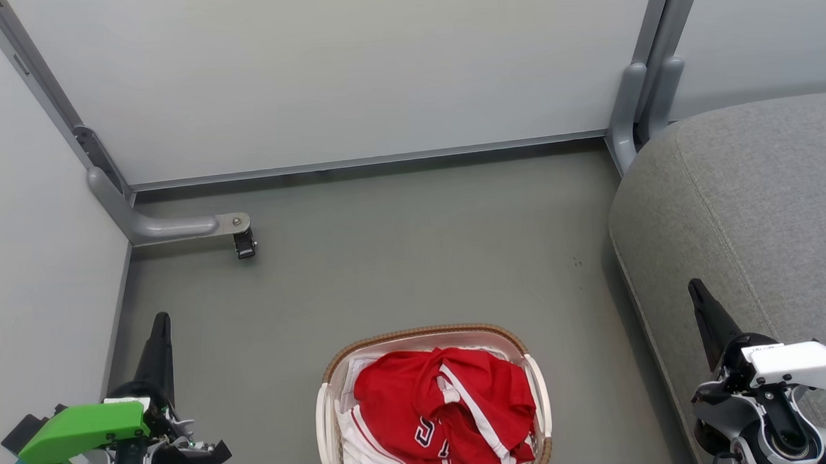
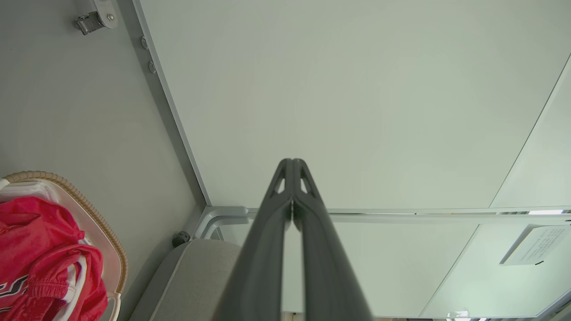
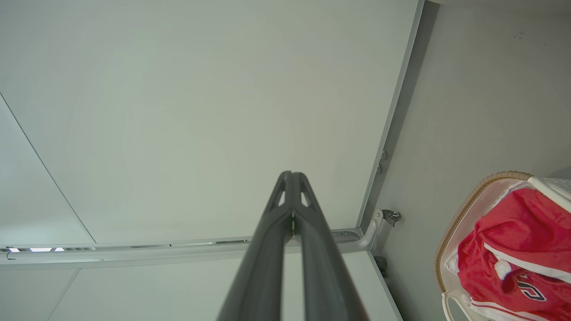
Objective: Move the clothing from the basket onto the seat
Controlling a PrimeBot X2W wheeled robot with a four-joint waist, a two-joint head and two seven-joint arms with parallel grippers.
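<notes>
Fingers pressed together and holding nothing, the left gripper (image 1: pixel 160 322) and right gripper (image 1: pixel 697 291) flanked the oval cream-white plastic basket with a brown woven rim (image 1: pixel 423 332), apparently parked before a first reach. Crumpled red sports clothing (image 1: pixel 446 402) lay heaped inside. Right of the basket stood the large grey fabric seat (image 1: pixel 762 199), its broad top seen from the head view and just a corner from the left wrist.
</notes>
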